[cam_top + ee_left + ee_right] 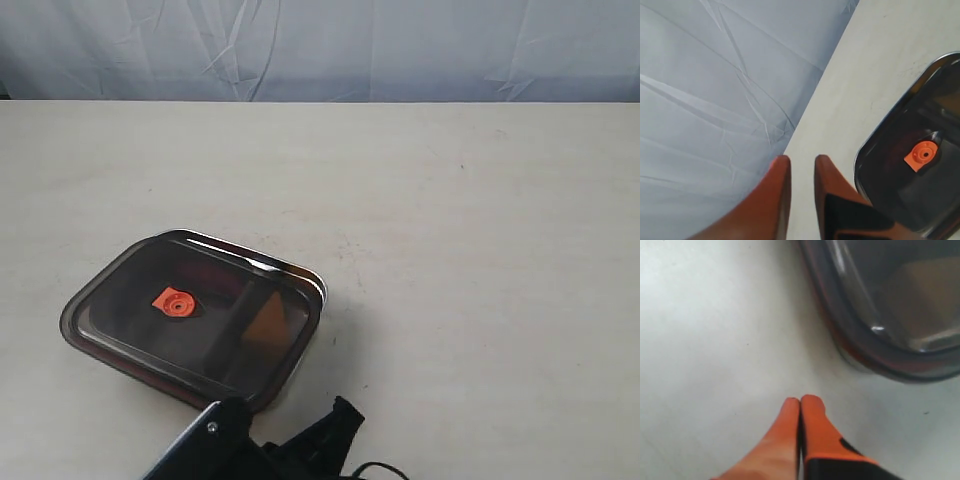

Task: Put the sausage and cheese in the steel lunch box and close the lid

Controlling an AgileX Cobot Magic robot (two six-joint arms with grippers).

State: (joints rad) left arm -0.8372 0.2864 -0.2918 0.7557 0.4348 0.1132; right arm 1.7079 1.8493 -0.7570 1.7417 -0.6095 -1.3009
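The steel lunch box [303, 273] sits at the table's near left, and the dark translucent lid [125, 312] with its orange valve [175, 302] lies on top of it. Through the lid, the yellow cheese [266, 322] shows in the right compartment. The sausage is hidden. My left gripper [799, 162] hovers beside the box with its fingers a little apart and nothing between them; the lid [900, 185] and valve [921, 155] lie to one side of it. My right gripper [801, 401] is shut and empty, just off a corner of the lid [860, 335], with the cheese [925, 295] dimly visible beneath.
A pale table [460, 250] stretches back to a blue-grey curtain [320, 45]. A silver arm link [205, 440] and a black arm part [325, 435] jut in at the exterior view's bottom edge, just in front of the box.
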